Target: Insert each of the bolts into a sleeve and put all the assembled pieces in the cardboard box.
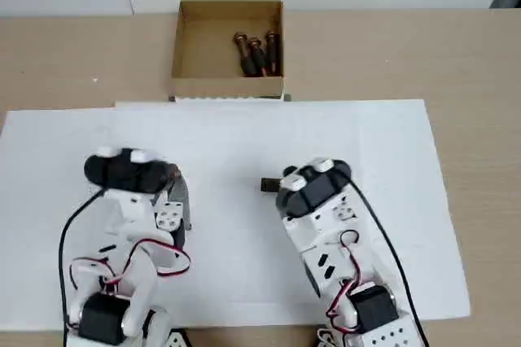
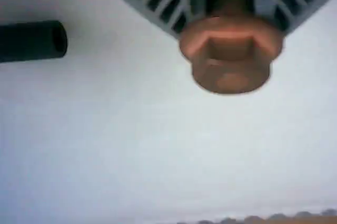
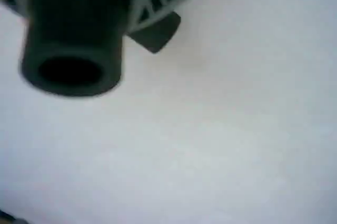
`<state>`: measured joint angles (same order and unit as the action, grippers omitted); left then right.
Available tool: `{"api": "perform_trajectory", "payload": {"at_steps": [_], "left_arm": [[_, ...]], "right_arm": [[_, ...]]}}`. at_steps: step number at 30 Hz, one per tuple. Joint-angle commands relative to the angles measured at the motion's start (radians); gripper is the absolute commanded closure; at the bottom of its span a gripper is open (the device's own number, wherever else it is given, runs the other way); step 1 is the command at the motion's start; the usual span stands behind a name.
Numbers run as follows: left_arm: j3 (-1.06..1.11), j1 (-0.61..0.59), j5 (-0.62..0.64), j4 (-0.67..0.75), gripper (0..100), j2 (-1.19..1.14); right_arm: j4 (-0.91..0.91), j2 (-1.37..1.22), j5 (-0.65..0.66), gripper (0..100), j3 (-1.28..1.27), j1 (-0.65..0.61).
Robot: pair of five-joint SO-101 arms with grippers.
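My left gripper (image 1: 176, 177) is shut on a copper bolt (image 2: 230, 56), whose hex head sticks out below the grey fingers (image 2: 150, 3). To its right, my right gripper (image 1: 275, 186) is shut on a black sleeve (image 3: 73, 50), held above the white paper with its open end showing. Another sleeve (image 2: 31, 40) appears farther off in the left wrist view, apart from the bolt. The sleeve's tip (image 1: 268, 185) points toward the left arm. At the back, the cardboard box (image 1: 189, 46) holds three assembled bolts (image 1: 256, 52).
A white paper sheet (image 1: 244, 131) covers the work area on the wooden table (image 1: 456, 62). Both arm bodies and their cables (image 1: 138, 253) take up the front part of the sheet. The box stands just beyond the sheet's far edge.
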<state>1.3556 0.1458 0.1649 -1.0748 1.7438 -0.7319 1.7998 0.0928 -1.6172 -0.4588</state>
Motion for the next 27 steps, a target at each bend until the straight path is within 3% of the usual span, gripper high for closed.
{"api": "perform_trajectory", "payload": {"at_steps": [1, 10, 19, 27], "left_arm": [[0.031, 0.0, 0.002, 0.054, 100, 0.084], [0.038, 0.002, 0.229, 0.198, 100, 0.063], [0.088, 0.006, 0.422, 0.258, 100, 0.063], [0.094, 0.123, 0.517, 0.319, 100, 0.063]], "right_arm": [[0.053, 0.015, -0.008, 99.6, -0.006, -0.061], [0.071, 0.015, -0.008, 99.6, -0.041, -0.22], [0.154, 0.013, -0.006, 99.6, -0.066, -0.246], [0.147, 0.013, -0.008, 99.6, -0.066, -0.246]]}}
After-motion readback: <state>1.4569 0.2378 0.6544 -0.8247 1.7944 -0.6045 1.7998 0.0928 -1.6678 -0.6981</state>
